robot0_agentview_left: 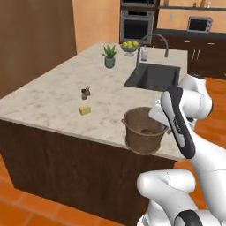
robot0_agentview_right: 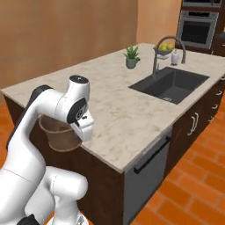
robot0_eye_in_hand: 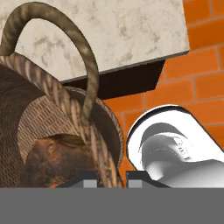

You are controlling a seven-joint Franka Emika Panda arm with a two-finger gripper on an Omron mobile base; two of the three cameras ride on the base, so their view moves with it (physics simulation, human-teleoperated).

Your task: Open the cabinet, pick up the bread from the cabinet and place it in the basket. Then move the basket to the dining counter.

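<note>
The gripper [robot0_eye_in_hand: 111, 178] is clamped on the rim of the basket [robot0_agentview_left: 143, 129], one fingertip inside the wall, one outside. The bread [robot0_eye_in_hand: 57, 159] lies in the basket bottom just beside the fingertips. The basket overhangs the near edge of the dining counter [robot0_agentview_left: 57, 95].

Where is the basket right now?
The basket, gripped at its rim by the gripper, hangs at the near edge of the dining counter, right of the cheese wedge.

The round brown woven basket [robot0_agentview_right: 56, 132] hangs at the near corner edge of the large beige marble-look island counter [robot0_agentview_right: 114, 105], partly hidden behind the white arm [robot0_agentview_right: 48, 110].
</note>
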